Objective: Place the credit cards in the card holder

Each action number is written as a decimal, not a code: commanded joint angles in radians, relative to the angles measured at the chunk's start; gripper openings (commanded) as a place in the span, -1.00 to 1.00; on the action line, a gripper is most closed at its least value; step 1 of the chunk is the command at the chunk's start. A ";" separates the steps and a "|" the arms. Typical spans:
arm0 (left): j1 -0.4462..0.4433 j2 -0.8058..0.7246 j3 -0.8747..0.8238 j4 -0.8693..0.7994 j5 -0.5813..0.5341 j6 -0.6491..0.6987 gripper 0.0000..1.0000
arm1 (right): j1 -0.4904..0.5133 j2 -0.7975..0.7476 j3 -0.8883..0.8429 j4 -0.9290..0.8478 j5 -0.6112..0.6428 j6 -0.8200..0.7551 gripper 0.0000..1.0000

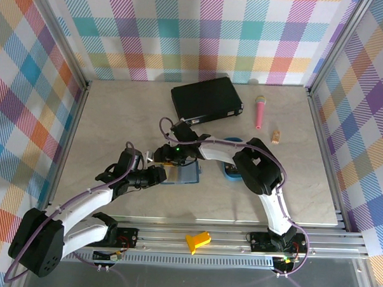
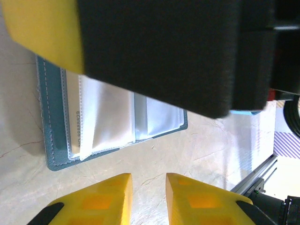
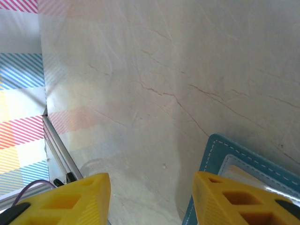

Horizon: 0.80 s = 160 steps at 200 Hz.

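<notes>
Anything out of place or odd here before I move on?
A yellow plastic piece lies loose on the metal rail along the near edge of the table, off the work surface. It looks like a stray part left behind. The card holder lies open and flat, and nothing is spilled.

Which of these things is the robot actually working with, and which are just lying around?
In the job: the open teal wallet; perhaps the blue tray, its contents hidden.
Just lying about: black case, pink stick, small tan piece, yellow block on the front rail.
</notes>
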 commanded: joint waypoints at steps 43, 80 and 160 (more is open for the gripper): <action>0.011 -0.079 -0.001 0.005 0.002 0.085 -0.40 | -0.090 -0.530 -0.324 0.150 0.104 -0.481 0.08; -0.038 -0.177 -0.003 0.071 -0.004 0.164 -0.21 | -0.222 -0.820 -0.427 -0.120 0.136 -0.791 0.17; -0.150 -0.137 0.167 0.032 0.020 0.327 0.04 | -0.600 -1.116 -0.604 -0.282 -0.035 -1.290 0.23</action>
